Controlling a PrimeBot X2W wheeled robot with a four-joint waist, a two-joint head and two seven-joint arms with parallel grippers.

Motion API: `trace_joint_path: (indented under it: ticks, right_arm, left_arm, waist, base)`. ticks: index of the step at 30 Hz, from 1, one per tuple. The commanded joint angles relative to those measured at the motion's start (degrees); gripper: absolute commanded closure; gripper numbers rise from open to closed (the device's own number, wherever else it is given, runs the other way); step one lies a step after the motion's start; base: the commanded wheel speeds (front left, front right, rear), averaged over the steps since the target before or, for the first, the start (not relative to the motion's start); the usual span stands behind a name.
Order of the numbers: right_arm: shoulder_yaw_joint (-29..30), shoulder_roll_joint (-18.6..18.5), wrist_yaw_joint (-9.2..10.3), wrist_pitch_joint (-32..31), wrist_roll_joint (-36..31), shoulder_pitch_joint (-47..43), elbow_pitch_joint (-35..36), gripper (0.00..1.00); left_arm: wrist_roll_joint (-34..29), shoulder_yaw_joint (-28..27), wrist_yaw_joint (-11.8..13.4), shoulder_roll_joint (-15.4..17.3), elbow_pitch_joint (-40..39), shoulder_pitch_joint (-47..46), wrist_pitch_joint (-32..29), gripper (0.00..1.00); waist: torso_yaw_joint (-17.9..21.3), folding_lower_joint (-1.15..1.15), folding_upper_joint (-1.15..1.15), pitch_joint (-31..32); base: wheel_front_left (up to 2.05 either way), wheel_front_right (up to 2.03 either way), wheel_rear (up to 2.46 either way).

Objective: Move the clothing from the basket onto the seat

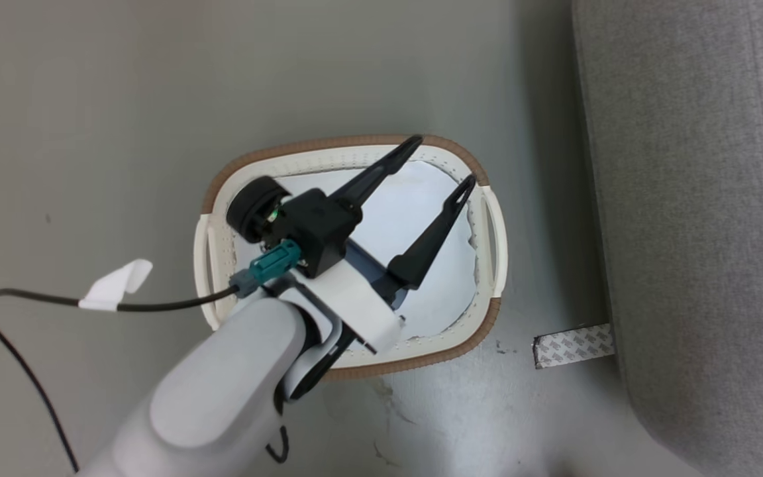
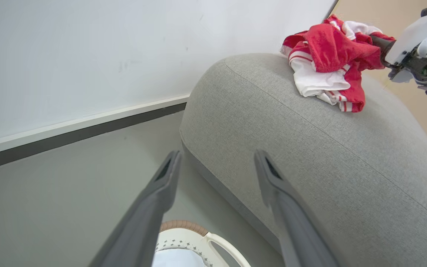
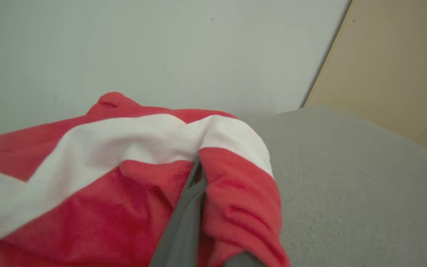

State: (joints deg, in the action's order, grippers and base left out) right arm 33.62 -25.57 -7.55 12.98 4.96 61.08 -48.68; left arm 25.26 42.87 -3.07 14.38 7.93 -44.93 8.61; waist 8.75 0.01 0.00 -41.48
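R end effector grips clothing on seat.

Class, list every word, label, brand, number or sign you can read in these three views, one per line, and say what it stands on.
No text can be read.
The patterned strip on the floor beside the seat: repeated grey print, too small to read.
The white tag on the cable: no writing visible.
The clothing: stripes and panels, no lettering visible.

Pale blue-white pad, patterned strip on the grey floor — white wall beyond.
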Motion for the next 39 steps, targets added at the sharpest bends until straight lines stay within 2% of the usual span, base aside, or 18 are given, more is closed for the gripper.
trace_joint_path:
  ticks: [1,2,3,8,14,20,29,39]
  right_arm:
    - [1.50,1.20,0.13,0.84,-1.02,-1.17,-0.87,0.52]
    - [2.19,2.19,0.13,1.26,-1.15,-1.70,-1.35,0.20]
    - [2.84,2.98,0.13,1.47,-0.98,-2.14,-1.59,0.00]
    - [1.12,6.78,0.13,2.23,-0.64,-5.80,0.39,0.00]
    - [-3.40,11.84,0.13,2.21,1.65,-15.48,9.94,0.00]
    - [-9.93,14.41,0.13,2.22,2.54,-26.72,19.57,0.00]
    - [-19.14,15.49,0.13,2.22,-0.85,-39.86,31.30,0.00]
    - [-25.43,19.03,0.13,2.14,-1.39,-50.29,35.03,0.00]
  left_arm:
    - [0.28,-0.07,0.13,0.77,0.23,0.97,0.15,0.00]
    - [0.40,-0.12,0.28,1.00,0.27,1.28,0.21,0.00]
    - [0.49,-0.13,0.45,1.30,0.35,1.66,0.25,0.00]
    - [0.70,-0.40,1.65,2.26,0.49,3.70,0.64,0.00]
    - [2.08,-1.24,2.98,3.39,0.94,6.95,1.87,0.00]
    - [3.24,-2.71,5.12,3.97,2.43,11.45,4.00,0.00]
    - [4.33,-7.30,8.22,2.17,6.04,20.39,6.52,0.00]
    - [0.30,-19.32,9.45,-1.46,5.21,34.94,6.56,0.00]
  waist:
    - [0.40,-0.01,0.00,0.33]
    - [0.62,-0.01,0.00,0.55]
    - [0.84,-0.01,0.00,0.84]
    - [2.39,-0.01,0.00,3.45]
    - [4.33,-0.01,0.00,8.43]
    - [4.80,-0.01,0.00,14.48]
    - [1.72,-0.01,0.00,26.10]
    - [-2.43,-0.01,0.00,37.59]
  base:
    - [0.00,0.00,0.00]
    - [0.00,0.00,0.00]
    - [0.00,0.00,0.00]
    - [0.00,0.00,0.00]
    - [0.00,0.00,0.00]
    - [0.00,0.00,0.00]
    - [0.00,0.00,0.00]
    - [0.00,0.00,0.00]
